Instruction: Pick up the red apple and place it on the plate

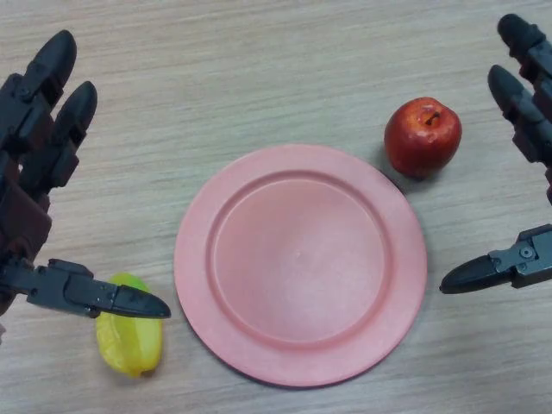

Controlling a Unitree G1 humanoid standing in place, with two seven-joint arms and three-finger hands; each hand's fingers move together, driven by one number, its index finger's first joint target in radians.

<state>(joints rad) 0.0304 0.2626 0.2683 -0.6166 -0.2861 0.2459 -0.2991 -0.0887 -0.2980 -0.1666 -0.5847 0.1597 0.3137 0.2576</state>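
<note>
Pale wood-grain bench is filling the whole head view, carrying three things between two black hands. Sitting at the middle of the scene is a round pink plate with a raised rim, its inner well showing nothing on it. The red apple is standing upright on the bench just beyond the plate's far right edge, its short stem pointing up and its base lying right at the rim; whether it is touching the rim cannot be told. A yellow fruit is lying on the bench near the plate's near left side, apart from it, partly covered by the thumb of the left hand. The left hand is coming in from the left edge with its fingers stretched straight toward the far side and its thumb reaching out to the right above the yellow fruit, so it is standing open and gripping nothing. The right hand is showing at the right edge, its fingers also extended and spread away from the thumb, open and gripping nothing, hovering just right of the apple without touching it
</note>
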